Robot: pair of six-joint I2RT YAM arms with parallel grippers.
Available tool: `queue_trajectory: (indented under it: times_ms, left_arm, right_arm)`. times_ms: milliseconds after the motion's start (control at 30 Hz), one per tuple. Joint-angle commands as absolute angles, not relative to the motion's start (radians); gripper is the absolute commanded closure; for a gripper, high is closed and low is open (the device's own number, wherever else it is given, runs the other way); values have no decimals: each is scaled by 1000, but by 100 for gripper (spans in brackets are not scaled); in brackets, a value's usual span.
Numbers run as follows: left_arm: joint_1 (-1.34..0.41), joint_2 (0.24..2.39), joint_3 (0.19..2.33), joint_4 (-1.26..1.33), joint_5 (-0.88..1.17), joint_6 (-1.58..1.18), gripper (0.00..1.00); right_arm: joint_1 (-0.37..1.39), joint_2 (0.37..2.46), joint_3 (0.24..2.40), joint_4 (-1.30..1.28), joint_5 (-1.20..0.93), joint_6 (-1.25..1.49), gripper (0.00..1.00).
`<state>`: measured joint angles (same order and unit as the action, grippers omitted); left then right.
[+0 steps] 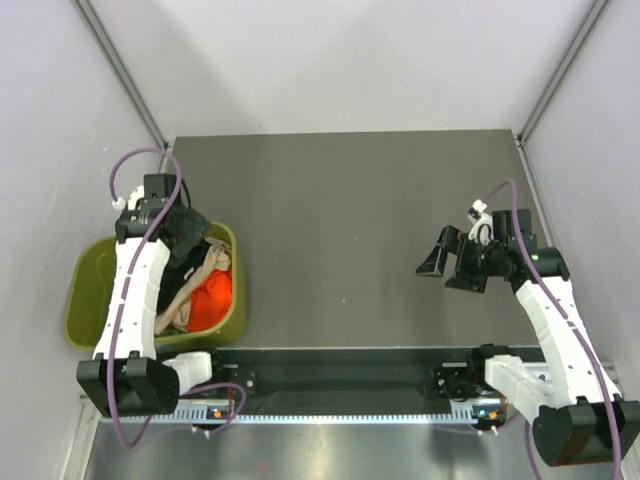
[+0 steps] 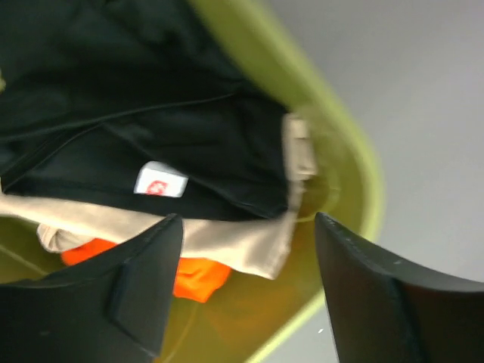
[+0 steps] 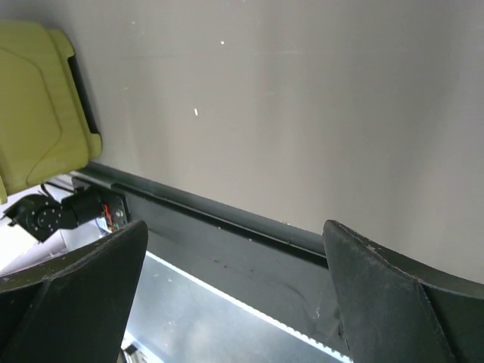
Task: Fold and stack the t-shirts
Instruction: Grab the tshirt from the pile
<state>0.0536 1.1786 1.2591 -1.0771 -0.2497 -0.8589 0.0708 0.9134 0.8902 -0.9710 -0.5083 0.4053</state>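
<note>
The left pincer [image 2: 248, 227] hangs wide open and empty over the black t-shirt [image 2: 136, 113] in the tub [image 2: 361, 159] — likely to lift it — the right pincer [image 3: 234, 234] idle, likewise open and empty.

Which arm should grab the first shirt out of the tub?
Left. The left gripper, open, hangs right over the tub, with the black t-shirt just below it. The right gripper, also open, sits over the table, well across from the tub.
</note>
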Motion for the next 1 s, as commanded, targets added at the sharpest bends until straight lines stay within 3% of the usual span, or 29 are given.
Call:
queue_trajectory:
  times_ms: [0, 33, 267, 567, 767, 967]
  left_arm:
    - [104, 1157, 1195, -1082, -181, -868, 27]
    - [124, 1167, 1181, -1063, -158, -864, 33]
    - [143, 1209, 1141, -983, -78, -862, 48]
    - [143, 1190, 1128, -959, -57, -856, 44]
    - [143, 1196, 1083, -905, -52, -853, 48]
    - [141, 1216, 1120, -928, -98, -841, 80]
  right_arm:
    - [86, 925, 963, -950, -526, 365, 0]
    - [89, 930, 972, -948, -526, 364, 0]
    - [94, 928, 976, -950, -523, 351, 0]
    - [104, 954, 983, -937, -529, 342, 0]
    - [109, 966, 991, -931, -529, 341, 0]
    - [112, 971, 1002, -937, -532, 341, 0]
